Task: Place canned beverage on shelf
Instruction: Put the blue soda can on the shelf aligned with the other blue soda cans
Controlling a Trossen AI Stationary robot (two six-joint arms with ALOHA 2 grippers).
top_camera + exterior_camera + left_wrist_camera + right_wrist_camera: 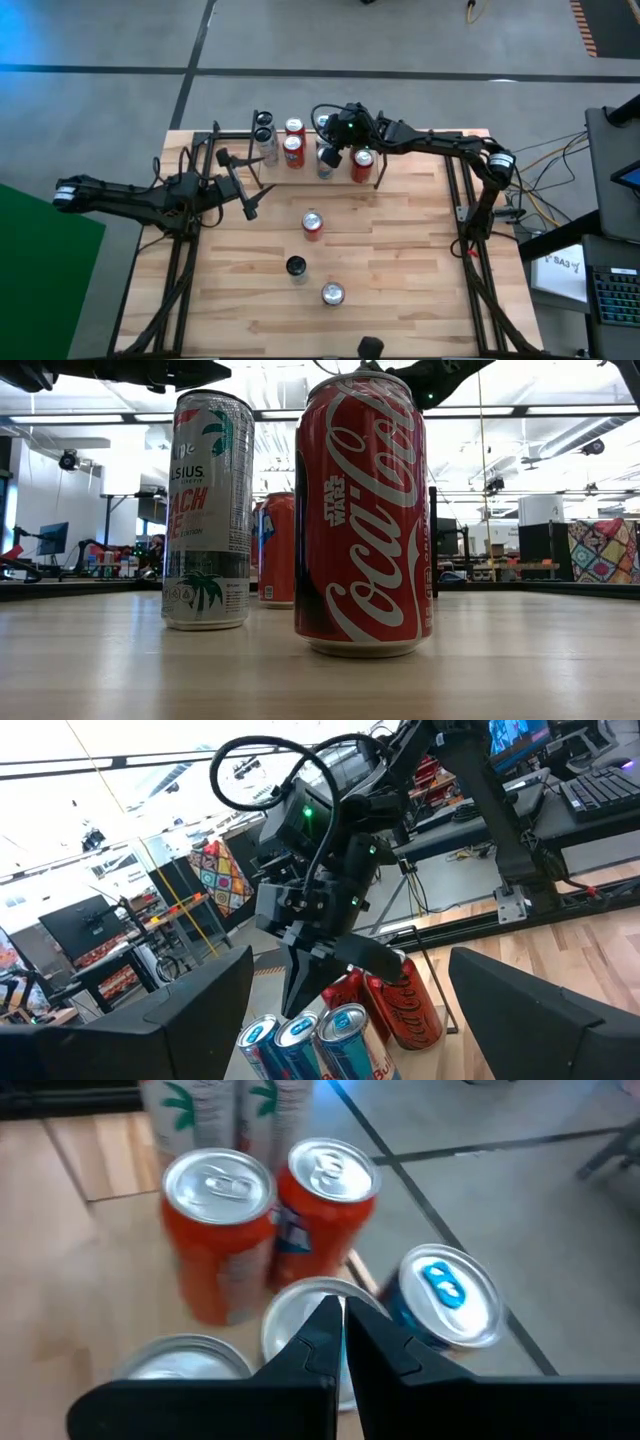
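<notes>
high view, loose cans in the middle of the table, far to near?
red can → black-topped can → silver-topped can. All three stand loose on the table, on the near side of the shelf.

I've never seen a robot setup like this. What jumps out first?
A red Coca-Cola can fills the low view, with a tall silver Celsius can behind it. At the table's far edge, the right tool hangs shut above cans clustered on the shelf. The left tool waits open nearby.
</notes>
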